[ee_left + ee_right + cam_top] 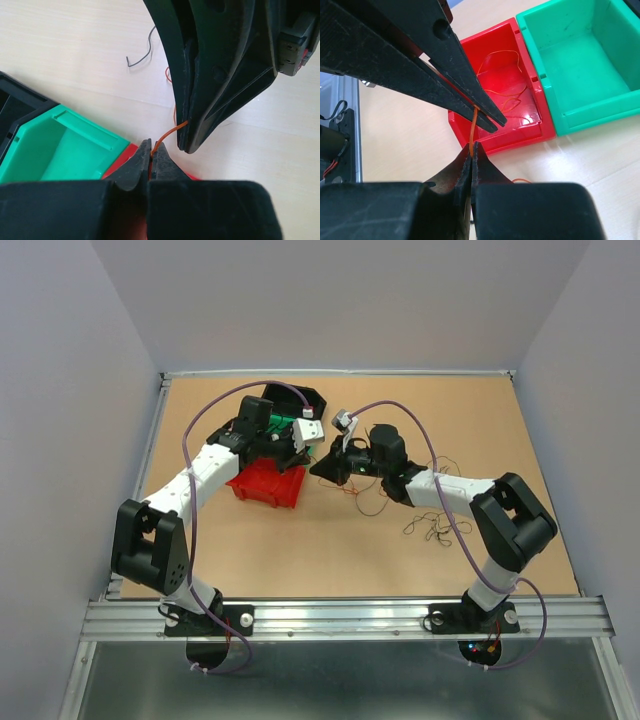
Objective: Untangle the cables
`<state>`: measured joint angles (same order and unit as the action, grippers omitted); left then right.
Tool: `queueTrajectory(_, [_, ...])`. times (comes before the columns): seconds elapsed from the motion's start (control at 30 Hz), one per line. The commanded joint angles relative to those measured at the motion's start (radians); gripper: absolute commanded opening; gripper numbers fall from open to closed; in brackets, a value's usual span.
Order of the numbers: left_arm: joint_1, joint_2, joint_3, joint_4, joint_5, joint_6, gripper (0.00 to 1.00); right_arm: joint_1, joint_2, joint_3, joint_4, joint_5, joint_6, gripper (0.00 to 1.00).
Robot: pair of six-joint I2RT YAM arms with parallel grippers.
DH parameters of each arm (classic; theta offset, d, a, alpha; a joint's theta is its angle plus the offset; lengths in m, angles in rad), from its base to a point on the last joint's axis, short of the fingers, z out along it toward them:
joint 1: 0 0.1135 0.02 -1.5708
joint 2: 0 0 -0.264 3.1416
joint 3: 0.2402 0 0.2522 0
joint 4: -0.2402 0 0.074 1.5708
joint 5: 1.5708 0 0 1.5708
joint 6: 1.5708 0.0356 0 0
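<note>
The left end effector (151,151) is pressed together on one end of a thin orange wire (167,131). The right end effector (471,150) is pressed together on the same wire a short way along. The short piece of wire between the two tips is a little curved.

The tips are close to each other, above the bench (300,560) near its middle, at the right side of the red bin (265,488). More orange strands (506,92) lie inside this bin. The green bin (580,60) stands just beside the red bin, on its side toward the far edge. A black bin (305,400) is behind the green one, nearer to the far edge.

A clump (430,528) of dark curly wires lies on the bench toward the right edge, apart from both end effectors. One dark strand (142,54) lies alone on the bench, beyond the tips in the left wrist view.
</note>
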<state>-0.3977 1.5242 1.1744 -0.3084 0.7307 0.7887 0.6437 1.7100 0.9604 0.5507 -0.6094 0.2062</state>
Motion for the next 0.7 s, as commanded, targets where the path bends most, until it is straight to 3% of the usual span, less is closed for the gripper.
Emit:
queueTrajectory(0.0, [-0.007, -0.025, 0.027, 0.022, 0.041, -0.025, 0.00, 0.013, 0.005, 0.057, 0.035, 0.025, -0.025, 0.01])
queueTrajectory(0.17, [-0.006, -0.074, -0.018, 0.061, 0.047, -0.055, 0.00, 0.013, 0.028, 0.055, 0.043, 0.057, -0.044, 0.31])
queueTrajectory(0.33, [-0.006, -0.148, -0.055, 0.091, 0.047, -0.072, 0.00, 0.011, 0.086, 0.080, 0.055, 0.076, -0.050, 0.37])
queueTrajectory(0.47, [-0.001, -0.209, -0.082, 0.127, 0.032, -0.106, 0.00, 0.011, 0.129, 0.083, 0.072, 0.111, -0.056, 0.49])
queueTrajectory(0.67, [0.042, -0.289, -0.110, 0.192, 0.024, -0.183, 0.00, 0.011, 0.174, 0.055, 0.087, 0.161, -0.074, 0.50])
